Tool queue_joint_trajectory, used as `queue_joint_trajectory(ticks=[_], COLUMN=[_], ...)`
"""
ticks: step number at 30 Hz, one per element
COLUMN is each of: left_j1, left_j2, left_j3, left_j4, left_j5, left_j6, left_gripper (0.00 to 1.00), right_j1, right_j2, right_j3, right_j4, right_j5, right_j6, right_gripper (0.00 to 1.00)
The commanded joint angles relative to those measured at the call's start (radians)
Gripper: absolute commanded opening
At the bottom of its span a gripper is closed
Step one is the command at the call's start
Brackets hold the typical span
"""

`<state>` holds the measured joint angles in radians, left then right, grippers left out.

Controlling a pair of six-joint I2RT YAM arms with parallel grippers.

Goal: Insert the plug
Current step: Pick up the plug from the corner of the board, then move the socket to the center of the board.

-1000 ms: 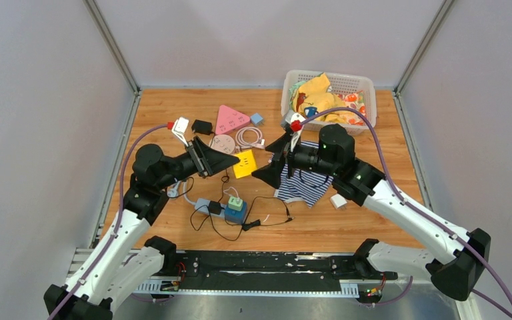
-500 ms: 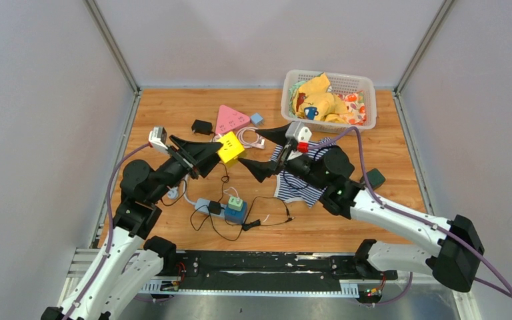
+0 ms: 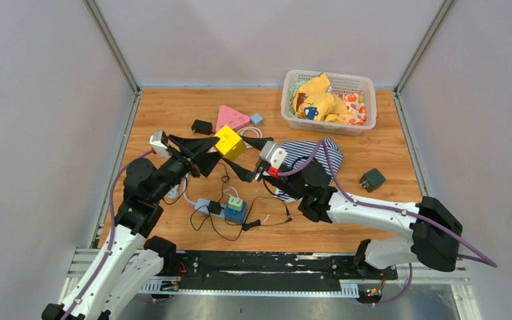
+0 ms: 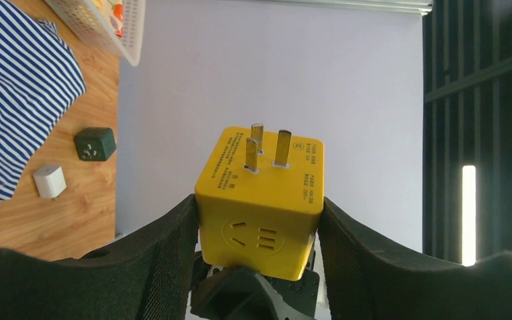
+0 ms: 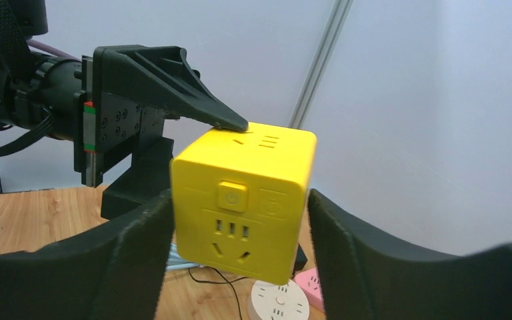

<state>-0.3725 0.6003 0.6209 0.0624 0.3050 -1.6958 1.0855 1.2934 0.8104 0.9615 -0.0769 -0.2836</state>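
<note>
From the top view, we see the left gripper (image 3: 219,148) holding the yellow cube (image 3: 229,142) in the air over the table (image 3: 173,113). The strip (image 3: 221,208) lies on the table, nearer to the arm bases. The right gripper (image 3: 238,153) meets the cube from the other side, with one finger on each side of it.

In the left wrist view, the cube (image 4: 260,200) is clamped between both fingers (image 4: 167,253), which touch its two sides. Its three prongs (image 4: 267,147) point up in the picture.

In the right wrist view, the right fingers (image 5: 133,247) stand on either side of the cube (image 5: 243,200), very close to it. We cannot tell if they press on it or only stand beside it. One left finger (image 5: 200,110) lies on the top face of the cube.
</note>
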Motion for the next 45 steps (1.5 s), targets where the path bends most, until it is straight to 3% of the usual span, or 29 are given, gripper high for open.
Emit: queue_joint_trajectory(ticks=[1,3,4,7,9,14,20,24,27,33,38,45], left_j1=[0.0,0.0,0.0,0.0,0.0,0.0,0.001,0.002,0.003,0.027,0.099,0.142], left_j2=[-0.014,-0.02,-0.023,-0.031,-0.03,-0.017,0.024,0.167,0.279,0.514,0.771,1.162], left_j3=[-0.01,-0.012,-0.012,-0.022,-0.04,-0.083,-0.06,0.106,0.2,0.316,0.424,0.688], left_j4=[0.029,0.028,0.027,0.028,0.028,0.028,-0.002,-0.287,-0.395,-0.329,-0.22,-0.172], left_j5=[-0.025,-0.042,-0.057,-0.095,-0.103,-0.127,-0.206,-0.303,-0.401,-0.527,-0.43,-0.353], left_j6=[-0.054,-0.054,-0.049,0.008,0.044,0.269,0.715,0.973,1.126,1.263,1.286,1.304], left_gripper=[0.0,0.0,0.07,0.47,0.67,0.99,1.0,1.0,1.0,0.97,0.88,0.86], right_j1=[0.023,0.025,0.024,0.023,0.009,-0.113,-0.29,-0.365,-0.396,-0.432,-0.44,-0.444], right_j2=[0.029,0.044,0.048,0.046,0.032,0.051,0.22,0.372,0.484,0.536,0.463,0.355], right_j3=[0.032,0.032,0.036,0.058,0.1,0.336,0.632,0.862,1.018,1.041,0.922,0.772], right_j4=[0.151,0.197,0.208,0.169,0.034,-0.513,-1.005,-1.299,-1.444,-1.476,-1.458,-1.399], right_j5=[0.072,0.114,0.138,0.196,0.215,0.152,-0.011,-0.085,-0.109,-0.123,-0.125,-0.15], right_j6=[-0.084,-0.088,-0.086,-0.066,-0.029,0.166,0.277,0.233,0.193,0.228,0.262,0.278], right_gripper=[0.57,0.34,0.23,0.02,0.0,0.0,0.0,0.0,0.0,0.0,0.0,0.0])
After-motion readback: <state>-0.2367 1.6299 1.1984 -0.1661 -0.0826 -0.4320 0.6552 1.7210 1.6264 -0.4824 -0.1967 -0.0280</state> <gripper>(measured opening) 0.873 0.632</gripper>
